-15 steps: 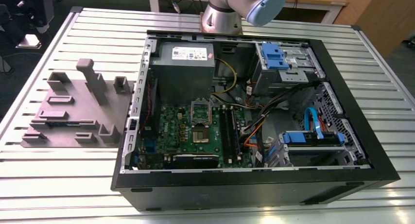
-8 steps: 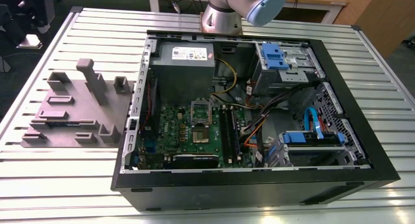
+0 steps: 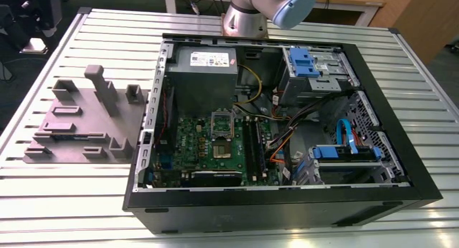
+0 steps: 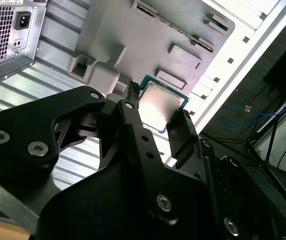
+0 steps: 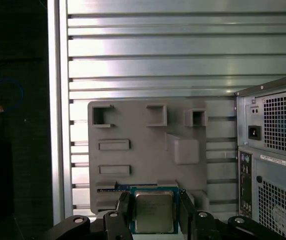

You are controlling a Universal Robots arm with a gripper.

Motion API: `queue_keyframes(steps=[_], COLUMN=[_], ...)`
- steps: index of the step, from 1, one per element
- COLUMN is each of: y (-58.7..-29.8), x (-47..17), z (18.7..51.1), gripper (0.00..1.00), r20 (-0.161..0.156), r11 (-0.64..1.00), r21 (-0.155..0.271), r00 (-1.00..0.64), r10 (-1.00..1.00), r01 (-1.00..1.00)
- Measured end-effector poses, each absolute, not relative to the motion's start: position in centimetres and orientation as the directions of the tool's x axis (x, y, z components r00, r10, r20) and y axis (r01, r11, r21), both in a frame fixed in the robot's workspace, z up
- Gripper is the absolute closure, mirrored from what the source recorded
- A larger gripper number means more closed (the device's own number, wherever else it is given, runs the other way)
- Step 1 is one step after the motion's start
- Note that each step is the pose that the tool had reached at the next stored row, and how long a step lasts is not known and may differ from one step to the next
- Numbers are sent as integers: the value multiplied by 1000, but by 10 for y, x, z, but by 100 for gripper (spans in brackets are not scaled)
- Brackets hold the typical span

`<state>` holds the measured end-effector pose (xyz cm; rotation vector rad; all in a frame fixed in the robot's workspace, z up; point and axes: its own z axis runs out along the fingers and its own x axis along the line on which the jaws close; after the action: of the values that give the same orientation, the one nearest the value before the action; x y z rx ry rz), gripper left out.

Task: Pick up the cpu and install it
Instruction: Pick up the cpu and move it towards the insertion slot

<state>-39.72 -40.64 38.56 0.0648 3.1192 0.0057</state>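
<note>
Ribbed aluminium table (image 3: 64,205) carries an open computer case (image 3: 287,213) across the centre and right of the exterior view, side panel off. A grey fixture plate (image 3: 86,124) sits just beside the case at mid-left of the frame. The arm (image 3: 248,19) stands at top centre, behind the case. Inside the case, a grey power supply (image 3: 204,70) is upper middle and a green motherboard (image 3: 190,146) lies below it. The socket (image 3: 221,149) is near the board's centre, with black memory slots (image 3: 251,146) just to its right. Blue drive brackets (image 3: 301,62) are at upper right. In the first wrist view the gripper (image 5: 154,211) is closed down narrow on the cpu (image 5: 154,215). Its black fingers (image 5: 124,206) touch opposite edges of the chip. The silvery lid faces the camera, with a thin green rim around it. The cpu is lifted clear of the plate, which shows well behind it with the table slats, the case's rear panel alongside. Second wrist view shows the same grip, chip pinched edge to edge between the two fingers (image 4: 135,112).
</note>
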Motion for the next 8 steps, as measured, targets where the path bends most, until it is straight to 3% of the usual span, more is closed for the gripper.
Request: queue_keyframes(steps=[8], y=[-406], x=[-394], z=[386], gripper=[53], r20=[-22], r11=[999], r21=[4], r00=[-999], r10=[42], r01=[41])
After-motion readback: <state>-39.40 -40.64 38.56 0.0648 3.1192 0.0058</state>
